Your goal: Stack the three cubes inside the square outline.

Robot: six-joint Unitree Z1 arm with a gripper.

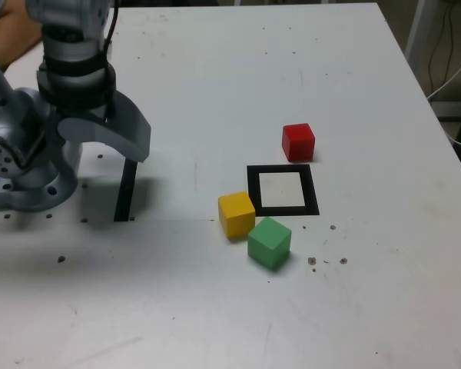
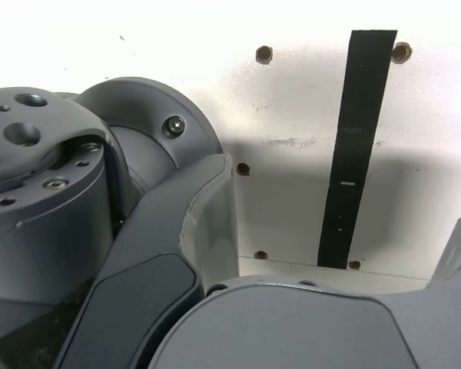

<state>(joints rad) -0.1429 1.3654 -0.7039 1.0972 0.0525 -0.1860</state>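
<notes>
The gripper point(image 1: 127, 150) is hanging at the exterior view's left above a black strip point(image 1: 125, 190), jaws spread wide and holding nothing. On the white worktop point(image 1: 215, 77), the red cube point(image 1: 298, 142) is sitting just beyond the square outline point(image 1: 282, 190), while the yellow cube point(image 1: 237, 214) and green cube point(image 1: 269, 242) are touching beside its near-left corner.

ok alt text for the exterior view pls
Three small matte cubes sit on a white table around an empty black square outline: red cube beyond it, yellow cube and green cube nearer. The grey arm's open gripper hangs far off at the view's left.
</notes>
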